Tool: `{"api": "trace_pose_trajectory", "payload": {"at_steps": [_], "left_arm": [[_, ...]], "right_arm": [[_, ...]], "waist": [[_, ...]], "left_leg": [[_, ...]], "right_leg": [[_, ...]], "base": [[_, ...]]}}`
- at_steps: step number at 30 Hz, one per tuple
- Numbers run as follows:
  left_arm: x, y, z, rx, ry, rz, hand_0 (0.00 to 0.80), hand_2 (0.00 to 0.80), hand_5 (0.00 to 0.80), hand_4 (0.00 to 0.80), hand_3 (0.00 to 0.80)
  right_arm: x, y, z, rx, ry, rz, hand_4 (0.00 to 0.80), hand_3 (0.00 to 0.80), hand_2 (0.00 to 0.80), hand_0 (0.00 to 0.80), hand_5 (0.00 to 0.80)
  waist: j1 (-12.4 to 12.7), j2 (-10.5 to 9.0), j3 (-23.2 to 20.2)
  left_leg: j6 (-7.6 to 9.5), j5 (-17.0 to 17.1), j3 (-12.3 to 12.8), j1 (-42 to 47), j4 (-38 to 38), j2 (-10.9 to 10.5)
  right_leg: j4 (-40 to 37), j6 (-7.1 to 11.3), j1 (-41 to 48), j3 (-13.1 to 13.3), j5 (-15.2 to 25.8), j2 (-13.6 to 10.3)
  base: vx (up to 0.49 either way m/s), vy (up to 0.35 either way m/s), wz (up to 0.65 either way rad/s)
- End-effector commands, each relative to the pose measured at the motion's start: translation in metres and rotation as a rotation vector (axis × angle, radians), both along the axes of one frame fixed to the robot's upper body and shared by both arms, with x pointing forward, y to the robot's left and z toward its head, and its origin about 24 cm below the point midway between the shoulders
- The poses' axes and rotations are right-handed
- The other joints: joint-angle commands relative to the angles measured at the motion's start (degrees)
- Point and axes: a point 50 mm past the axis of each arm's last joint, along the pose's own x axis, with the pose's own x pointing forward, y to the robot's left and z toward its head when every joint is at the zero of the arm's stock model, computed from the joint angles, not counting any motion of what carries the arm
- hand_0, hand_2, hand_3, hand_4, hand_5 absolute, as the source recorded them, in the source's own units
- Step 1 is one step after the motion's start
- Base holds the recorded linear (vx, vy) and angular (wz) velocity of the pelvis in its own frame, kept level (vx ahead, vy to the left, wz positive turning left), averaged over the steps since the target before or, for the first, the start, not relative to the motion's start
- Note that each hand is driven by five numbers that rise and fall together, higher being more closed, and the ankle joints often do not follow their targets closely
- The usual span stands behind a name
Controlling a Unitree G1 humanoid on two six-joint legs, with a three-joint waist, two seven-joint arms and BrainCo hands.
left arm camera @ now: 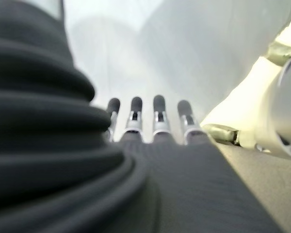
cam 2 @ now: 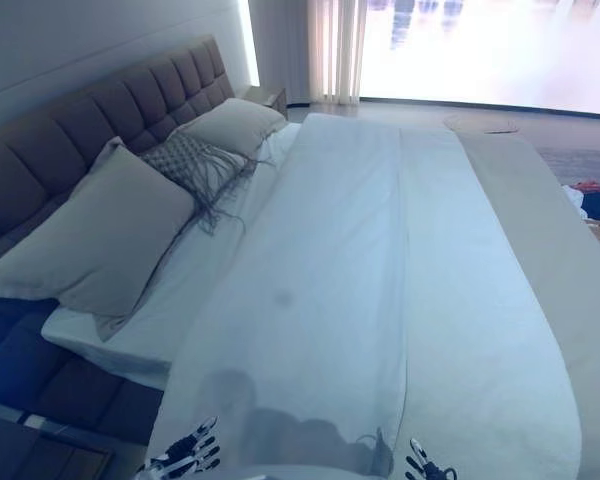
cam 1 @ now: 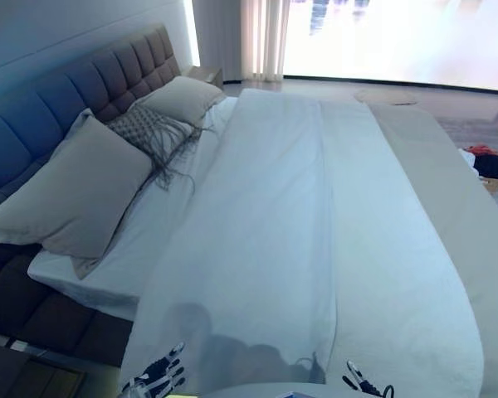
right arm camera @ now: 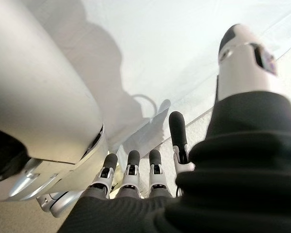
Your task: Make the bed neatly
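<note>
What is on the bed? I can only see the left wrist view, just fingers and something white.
Observer: The white stuff is a duvet spread along the bed. A big grey pillow, a fringed cushion and a smaller pillow lie by the headboard.
Operator: Is the other hand holding the duvet?
Observer: No. The right hand is open by the duvet's near edge and holds nothing.
Operator: Is anything on the floor?
Observer: Yes, a basket of clothes sits on the floor at the bed's right side.
</note>
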Motion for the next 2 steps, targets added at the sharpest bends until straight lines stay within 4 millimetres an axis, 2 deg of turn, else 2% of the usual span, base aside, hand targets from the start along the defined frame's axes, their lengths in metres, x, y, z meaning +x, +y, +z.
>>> {"api": "trace_pose_trajectory", "payload": {"at_steps": [1, 2], "left_arm": [[0.0067, -0.0025, -0.0003, 0.0, 0.024, -0.022, 0.0, 0.0, 0.0, 0.0, 0.0], [0.0057, -0.0016, 0.0, -0.011, 0.022, -0.02, 0.0, 0.0, 0.0, 0.0, 0.0]], "right_arm": [[0.0121, -0.0004, 0.0006, -0.01, -0.002, -0.036, 0.0, 0.0, 0.0, 0.0, 0.0], [0.0107, -0.0019, 0.0009, -0.012, 0.0, -0.035, 0.0, 0.0, 0.0, 0.0, 0.0]], "waist": [[0.4, 1.77, 0.65], [0.41, 1.82, 0.62]], "left_leg": [[0.62, -2.85, -1.77, 0.41, 0.43, 0.19], [0.6, -2.84, -1.88, 0.39, 0.49, 0.2]], "right_leg": [[-0.73, 0.39, -2.15, -1.69, 3.3, 1.15], [-0.63, 0.41, -2.12, -1.76, 3.22, 1.09]], "base": [[0.055, -0.001, 0.0], [0.043, 0.0, 0.0]]}}
